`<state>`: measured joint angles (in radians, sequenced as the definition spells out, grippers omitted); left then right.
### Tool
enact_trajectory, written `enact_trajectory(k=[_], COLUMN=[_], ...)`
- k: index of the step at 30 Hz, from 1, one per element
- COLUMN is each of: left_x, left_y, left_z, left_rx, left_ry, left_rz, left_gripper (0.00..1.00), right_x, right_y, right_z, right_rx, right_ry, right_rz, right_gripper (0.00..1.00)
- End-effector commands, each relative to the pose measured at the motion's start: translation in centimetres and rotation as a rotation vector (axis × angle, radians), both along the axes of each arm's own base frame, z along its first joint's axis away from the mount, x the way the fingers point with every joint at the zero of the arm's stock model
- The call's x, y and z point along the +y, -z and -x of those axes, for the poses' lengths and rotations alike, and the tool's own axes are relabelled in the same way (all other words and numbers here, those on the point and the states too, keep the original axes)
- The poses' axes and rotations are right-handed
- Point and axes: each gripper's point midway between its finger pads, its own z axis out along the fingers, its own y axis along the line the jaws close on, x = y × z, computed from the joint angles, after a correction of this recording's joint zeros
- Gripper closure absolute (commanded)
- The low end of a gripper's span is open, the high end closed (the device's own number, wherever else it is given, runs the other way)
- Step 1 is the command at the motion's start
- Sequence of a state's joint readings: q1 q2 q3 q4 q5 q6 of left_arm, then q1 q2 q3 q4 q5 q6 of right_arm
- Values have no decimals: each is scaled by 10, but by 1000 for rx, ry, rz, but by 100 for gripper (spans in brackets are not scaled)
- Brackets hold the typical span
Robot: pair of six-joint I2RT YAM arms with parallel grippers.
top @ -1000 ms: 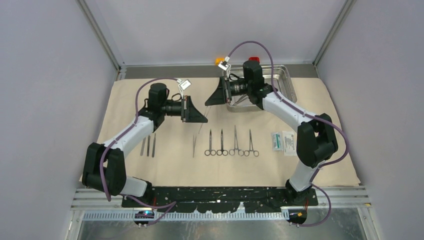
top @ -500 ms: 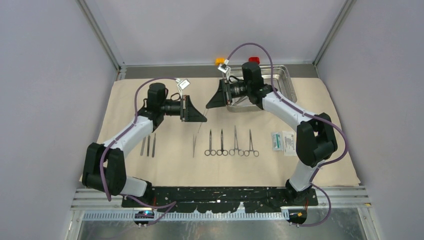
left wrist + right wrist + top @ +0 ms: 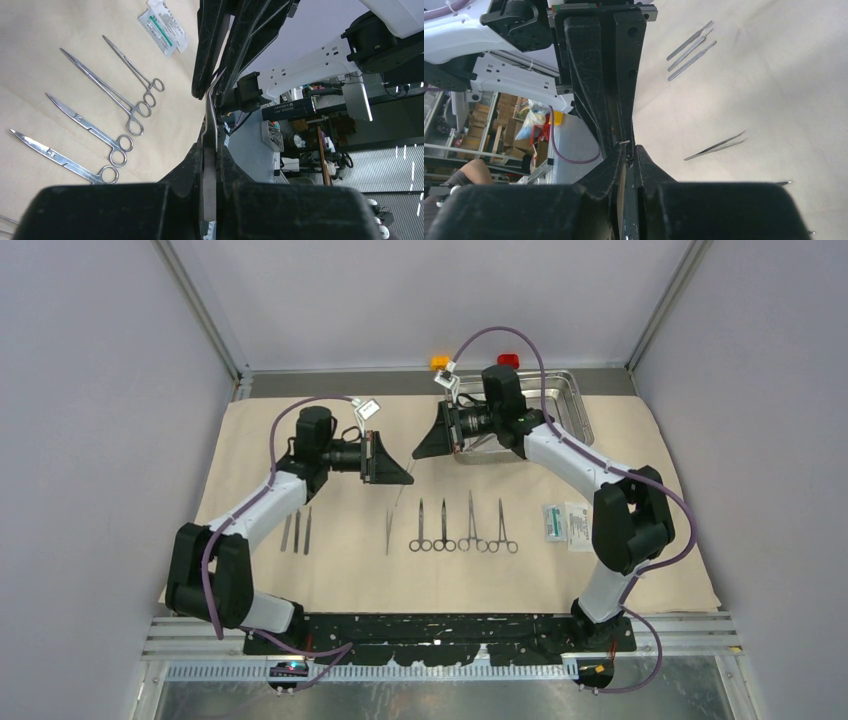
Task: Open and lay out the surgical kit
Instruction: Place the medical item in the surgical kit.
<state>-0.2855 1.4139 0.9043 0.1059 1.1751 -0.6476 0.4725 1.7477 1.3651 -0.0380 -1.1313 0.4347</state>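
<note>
One slim steel instrument pinched in left tool, right tool newly closed on its tip.

Plain pale lilac walls on three sides, aluminium posts at bench's back corners, metal rail along its near edge, cluttered shelving and a lit strip light beyond.

We see right gripper at bottom, fingers nearly together. Left gripper comes down tip to tip with it, thin steel piece glinting between. Beige cloth on right: three straight handles up top, tweezers lower down.
</note>
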Motion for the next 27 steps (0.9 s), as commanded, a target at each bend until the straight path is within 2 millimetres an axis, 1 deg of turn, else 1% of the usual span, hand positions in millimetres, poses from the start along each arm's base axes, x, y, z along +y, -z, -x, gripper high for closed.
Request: enact_trajectory(k=[1,3,4,6,9,13,15,18,21,23,27], left_x=[2,4,5,8,12,19,24,29,30,27,16], left_y=[-7,-2,2,8,14,16,18,19,24,24,26], left_z=[-5,-8,-9,-11,-16,-23,-28,-40,-49,-53,-52], left_rx=[-47,-42,-37,-44,-86,-139,-166,-185,-194,-202,-245], left_ry=[7,-5,-7,-8,-11,-45,-68,-114,-153,-171,-170], left_rz=[12,-17,-40,-85,-151,-232,-277,-344,-433,-460,-490], left_gripper=[97,94,92,88,77,59,53,50,49,48,48], right_x=[3,2,1,1,0,-2,-2,-2,-2,-2,-6], right_y=[-15,-10,-7,-2,3,7,9,15,21,25,35], right_z=[-7,-12,-14,-18,-21,-26,-27,-34,-42,-46,-57], right_rx=[-81,-83,-82,-82,-77,-79,-70,-41,-12,4,53], right_ry=[25,54,67,87,108,138,150,203,265,301,409], right_rz=[-11,15,28,47,69,94,106,133,162,184,247], right_gripper=[89,98,99,99,99,100,99,99,100,100,100])
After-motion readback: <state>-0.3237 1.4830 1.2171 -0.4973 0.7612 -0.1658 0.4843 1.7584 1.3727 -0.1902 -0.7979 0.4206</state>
